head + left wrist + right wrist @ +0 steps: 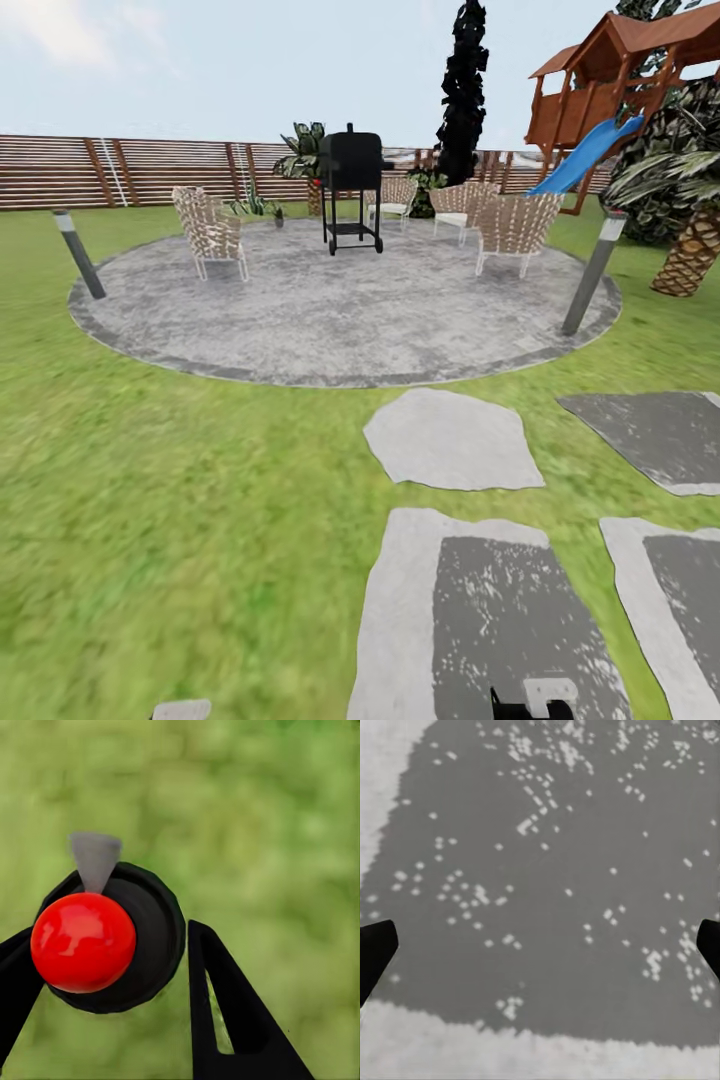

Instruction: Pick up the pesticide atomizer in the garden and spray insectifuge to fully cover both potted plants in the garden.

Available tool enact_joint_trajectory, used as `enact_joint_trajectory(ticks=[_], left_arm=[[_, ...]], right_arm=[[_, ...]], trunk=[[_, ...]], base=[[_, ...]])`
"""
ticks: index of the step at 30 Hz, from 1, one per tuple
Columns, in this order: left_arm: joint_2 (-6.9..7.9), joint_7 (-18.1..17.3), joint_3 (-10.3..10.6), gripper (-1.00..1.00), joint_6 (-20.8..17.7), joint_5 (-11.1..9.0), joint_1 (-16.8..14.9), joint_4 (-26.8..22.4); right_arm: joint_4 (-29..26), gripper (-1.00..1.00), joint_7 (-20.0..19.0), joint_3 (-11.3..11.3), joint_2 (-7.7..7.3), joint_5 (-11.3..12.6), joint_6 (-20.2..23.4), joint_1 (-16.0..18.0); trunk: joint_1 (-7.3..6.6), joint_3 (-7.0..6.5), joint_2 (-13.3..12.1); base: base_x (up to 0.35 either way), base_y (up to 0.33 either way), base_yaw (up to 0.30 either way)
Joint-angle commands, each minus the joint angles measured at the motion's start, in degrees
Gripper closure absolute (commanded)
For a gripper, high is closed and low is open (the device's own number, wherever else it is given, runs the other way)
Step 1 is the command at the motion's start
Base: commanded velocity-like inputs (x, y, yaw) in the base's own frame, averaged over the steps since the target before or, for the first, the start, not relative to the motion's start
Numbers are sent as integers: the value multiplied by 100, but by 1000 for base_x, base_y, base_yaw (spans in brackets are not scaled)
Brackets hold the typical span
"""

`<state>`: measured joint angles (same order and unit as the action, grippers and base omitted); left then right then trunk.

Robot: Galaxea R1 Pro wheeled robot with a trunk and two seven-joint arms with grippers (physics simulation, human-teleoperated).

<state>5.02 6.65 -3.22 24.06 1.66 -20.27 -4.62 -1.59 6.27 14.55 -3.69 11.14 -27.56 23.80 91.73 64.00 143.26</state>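
**Robot crossing garden lawn with sprayer in its left pincer**

The head camera is looking out over a green lawn (170, 500) toward a round grey stone patio (340, 310), where four woven wicker chairs (212, 232) are ringing a black wheeled barbecue grill (352, 190). Two short grey bollard lamps (593, 270) are standing at the patio's edge, one on each side. A brown horizontal-slat wooden fence (150, 170) is closing off the far side of the garden, and a wooden play tower with a blue slide (590, 150) is rising at the far right beside a scaly-trunked palm tree (690, 245). Grey stepping slabs (455, 440) are leading from the patio toward the robot. A small green plant (258, 207) is showing behind the left-hand chair, too small to identify as one of the task's potted plants.

In the left wrist view, the left pincer (112, 967) is grasping a black round-bodied atomizer with a glossy red ball top and a grey cone nozzle (105, 941), its dark fingers (225, 1012) bracketing the body over blurred grass.

In the right wrist view, the right pincer (540, 945) is hanging released, fingertips (375, 952) spread wide, above a dark grey speckled paving slab with a pale border (547, 870).
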Motion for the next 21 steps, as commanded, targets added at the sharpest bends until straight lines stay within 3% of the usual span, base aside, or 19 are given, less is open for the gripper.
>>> enact_joint_trajectory(ticks=[1, 15, 21], left_arm=[[-1, 3, -29, 100, 20, 19, -3, 5], [-1, 3, -29, 100, 20, 19, -3, 5], [-1, 3, -29, 100, 20, 19, -3, 5]], right_arm=[[1, -100, 15, 49, 2, 46, -13, 2], [1, -100, 6, 57, 17, 48, -13, 2], [1, -100, 7, 57, 19, 54, -13, 2]], trunk=[[2, 5, 1], [2, 5, 1], [2, 5, 1]], base=[[343, 0, 0], [343, 0, 1], [343, 0, 172]])
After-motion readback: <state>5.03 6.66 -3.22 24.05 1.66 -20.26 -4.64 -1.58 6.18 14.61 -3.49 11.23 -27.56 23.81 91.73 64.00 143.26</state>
